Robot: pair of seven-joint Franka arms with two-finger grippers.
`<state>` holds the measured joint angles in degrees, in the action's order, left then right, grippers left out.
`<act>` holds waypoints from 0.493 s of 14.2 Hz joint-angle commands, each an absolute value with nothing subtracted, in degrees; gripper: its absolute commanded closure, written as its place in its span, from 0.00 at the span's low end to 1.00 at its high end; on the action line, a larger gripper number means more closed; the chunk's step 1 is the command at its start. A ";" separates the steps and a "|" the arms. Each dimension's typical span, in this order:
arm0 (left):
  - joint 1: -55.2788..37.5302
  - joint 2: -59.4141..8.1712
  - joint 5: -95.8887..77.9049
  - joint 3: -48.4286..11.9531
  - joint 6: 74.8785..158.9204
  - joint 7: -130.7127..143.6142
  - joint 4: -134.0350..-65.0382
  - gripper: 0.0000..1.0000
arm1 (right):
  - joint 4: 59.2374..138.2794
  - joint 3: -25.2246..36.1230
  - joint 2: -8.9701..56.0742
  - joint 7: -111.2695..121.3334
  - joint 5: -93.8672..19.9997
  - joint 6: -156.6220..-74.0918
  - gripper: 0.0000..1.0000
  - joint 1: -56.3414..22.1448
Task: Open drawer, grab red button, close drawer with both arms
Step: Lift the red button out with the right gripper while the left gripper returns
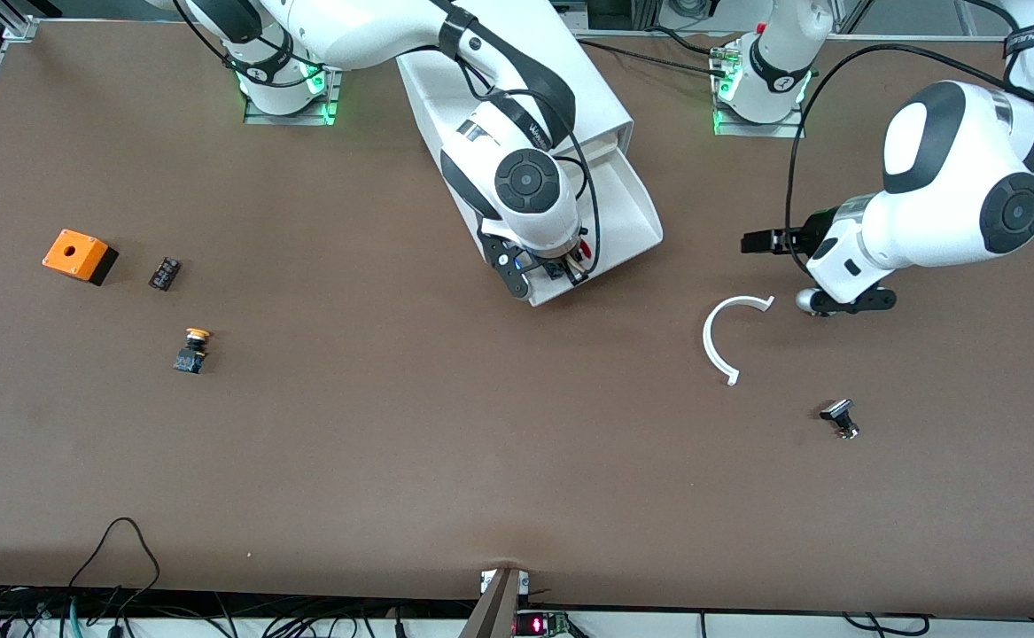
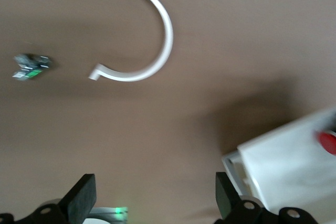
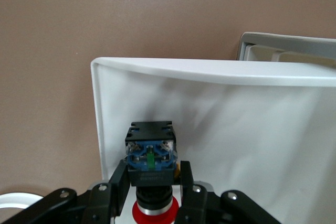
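Observation:
The drawer [image 1: 636,208] stands pulled out of the white cabinet [image 1: 592,84], with its front edge toward the front camera. My right gripper [image 1: 555,268] is at the drawer's front end, shut on the button [image 3: 150,153]. Its fingers [image 3: 118,182] press both sides of the dark body, and the red cap points back toward the wrist. The drawer's rim [image 3: 210,70] shows in the right wrist view. My left gripper [image 1: 750,241] is open and empty, above the table beside the drawer, toward the left arm's end. The left wrist view shows the drawer [image 2: 286,169] and the red cap [image 2: 329,142].
A white C-shaped piece [image 1: 723,341] lies near my left gripper, with a small black part [image 1: 840,417] nearer the front camera. Toward the right arm's end lie an orange box with a hole [image 1: 79,255], a small black block [image 1: 165,273] and a yellow-capped button [image 1: 193,350].

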<state>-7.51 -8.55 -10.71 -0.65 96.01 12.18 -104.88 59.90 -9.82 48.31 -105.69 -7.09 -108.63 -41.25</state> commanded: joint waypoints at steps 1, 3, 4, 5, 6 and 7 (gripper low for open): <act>-7.12 -8.17 -6.94 -1.49 97.46 14.59 -104.24 0.00 | 58.63 -9.41 45.45 -104.42 -7.47 -106.09 1.00 -40.52; -7.21 -8.44 -7.29 -1.49 98.34 14.85 -104.33 0.00 | 58.45 -9.40 43.25 -100.66 -7.47 -104.60 1.00 -38.33; -7.29 -8.61 -7.64 -1.58 98.96 15.29 -104.50 0.00 | 58.45 -9.23 41.94 -97.07 -7.47 -103.55 1.00 -37.28; -7.64 -8.87 -7.91 -2.02 99.66 17.03 -104.68 0.00 | 58.53 -9.05 40.71 -92.16 -7.21 -101.71 1.00 -35.96; -7.65 -9.57 -7.82 -4.11 101.76 20.53 -105.11 0.00 | 58.71 -8.97 39.65 -85.15 -6.68 -99.51 1.00 -33.86; -7.82 -10.45 -7.65 -5.61 104.82 25.61 -105.73 0.00 | 58.80 -8.79 38.77 -78.20 -6.42 -97.49 1.00 -32.36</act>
